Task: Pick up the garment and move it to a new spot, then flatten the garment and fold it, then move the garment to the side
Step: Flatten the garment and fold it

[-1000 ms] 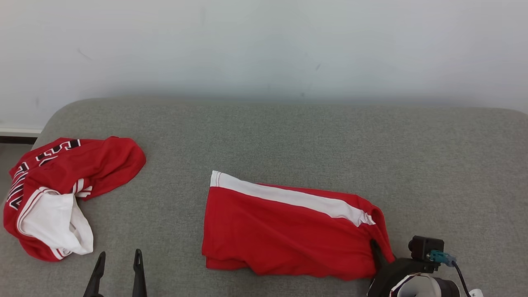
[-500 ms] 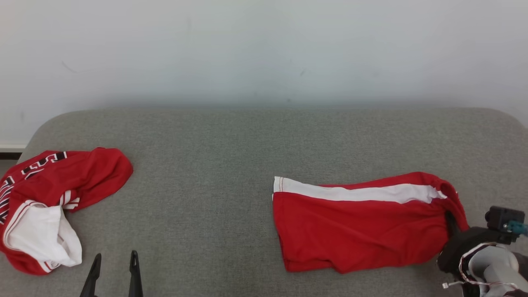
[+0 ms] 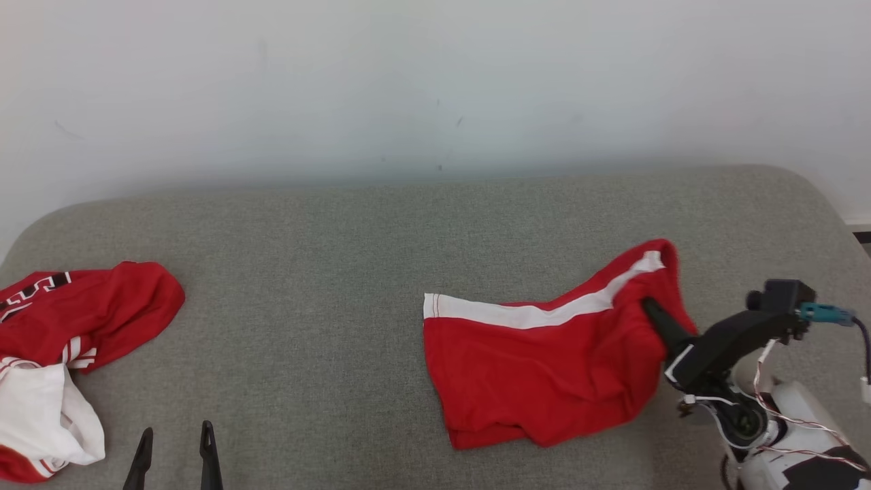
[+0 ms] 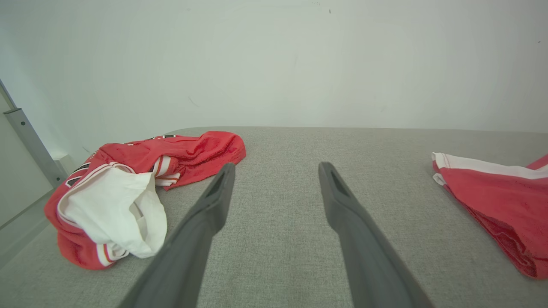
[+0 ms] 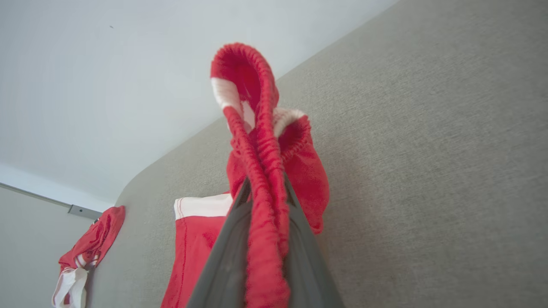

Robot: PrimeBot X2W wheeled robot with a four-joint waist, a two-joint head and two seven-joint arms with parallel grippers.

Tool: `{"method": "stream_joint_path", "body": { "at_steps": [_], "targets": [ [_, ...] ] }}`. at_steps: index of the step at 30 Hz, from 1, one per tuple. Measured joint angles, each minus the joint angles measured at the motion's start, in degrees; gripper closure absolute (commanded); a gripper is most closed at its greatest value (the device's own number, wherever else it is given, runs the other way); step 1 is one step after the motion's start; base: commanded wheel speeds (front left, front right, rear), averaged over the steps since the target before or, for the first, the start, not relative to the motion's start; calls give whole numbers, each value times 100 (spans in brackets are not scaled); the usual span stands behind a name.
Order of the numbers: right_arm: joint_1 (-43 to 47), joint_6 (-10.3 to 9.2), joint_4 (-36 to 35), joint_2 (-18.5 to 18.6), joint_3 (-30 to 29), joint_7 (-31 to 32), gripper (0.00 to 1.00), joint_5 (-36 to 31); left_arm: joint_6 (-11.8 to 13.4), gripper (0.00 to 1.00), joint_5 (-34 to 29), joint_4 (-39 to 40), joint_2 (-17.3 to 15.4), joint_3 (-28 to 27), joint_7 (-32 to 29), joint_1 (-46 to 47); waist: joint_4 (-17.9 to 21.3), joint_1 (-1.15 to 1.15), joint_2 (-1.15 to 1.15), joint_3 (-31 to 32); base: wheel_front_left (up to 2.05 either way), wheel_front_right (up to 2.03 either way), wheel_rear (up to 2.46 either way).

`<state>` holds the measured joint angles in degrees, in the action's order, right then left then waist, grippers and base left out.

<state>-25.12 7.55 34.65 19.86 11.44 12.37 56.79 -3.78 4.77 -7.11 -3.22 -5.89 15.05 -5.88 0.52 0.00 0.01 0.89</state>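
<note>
Rightward, right hand [image 3: 652, 309] pinches the raised waistband of shorts [image 3: 544, 361] above cushion [image 3: 340, 272]; left hand [image 3: 175, 427] hovers wide open, empty, near jersey [image 3: 102, 306].

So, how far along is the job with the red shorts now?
Partway, it seems: the red shorts lie doubled over, with layered edges showing at the near edge, but folding isn't finished. In hand: the right gripper is shut on their waistband, and that end is raised off the grey surface. To do: fold that end over the rest and let go. The left gripper hangs open, idle. A crumpled red jersey lies far left.
</note>
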Motion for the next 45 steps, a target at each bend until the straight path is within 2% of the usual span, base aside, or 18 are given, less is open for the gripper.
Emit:
{"method": "stream_joint_path", "body": {
  "at_steps": [4,10,13,14,19,25,26,27,28,34,38,40,45],
  "targets": [
    [59,0,-467,-305,64,614,100,397,1,0,26,-9,7,16,0,4,3,0,0,-4,0,0,0],
    [44,0,-500,-823,198,1092,100,283,-3,0,29,-66,15,177,0,76,-117,0,0,-20,0,0,0],
    [5,0,-333,-976,222,1144,100,122,-10,0,35,-88,20,250,0,143,-187,0,0,-30,0,0,0],
    [-54,-1,-146,-1127,225,1165,100,-32,-21,0,37,-111,23,326,0,185,-269,0,0,-42,0,0,0],
    [-264,-1,234,-1324,194,1053,100,-388,10,0,103,-126,26,431,0,273,-438,0,0,-88,0,0,0],
    [-456,0,762,-1397,281,799,100,-995,52,0,181,-187,27,509,0,340,-642,0,0,-188,0,0,0],
    [-471,0,821,-1396,299,711,56,-1068,52,0,181,-198,26,506,0,344,-663,0,0,-205,0,0,0],
    [-482,-1,835,-1388,358,624,22,-1157,53,0,187,-209,26,501,0,346,-678,0,0,-217,0,0,0],
    [-487,-1,842,-1385,357,517,0,-1205,53,0,190,-218,27,494,0,349,-687,0,0,-225,0,0,0],
    [-466,0,445,-1291,445,44,0,-1104,54,0,187,-225,29,320,0,339,-590,0,0,-168,0,0,0],
    [-289,0,-104,-989,561,-431,0,-1025,43,0,154,-201,27,179,0,289,-458,0,0,-113,0,0,0],
    [-163,0,-589,-642,766,-1034,0,-1192,31,0,136,-182,27,89,0,255,-343,0,-1,-80,0,0,0],
    [197,0,-958,-428,756,-1862,0,-1240,31,0,127,-152,26,-32,0,243,-138,0,0,-48,0,0,0]
  ]
}}
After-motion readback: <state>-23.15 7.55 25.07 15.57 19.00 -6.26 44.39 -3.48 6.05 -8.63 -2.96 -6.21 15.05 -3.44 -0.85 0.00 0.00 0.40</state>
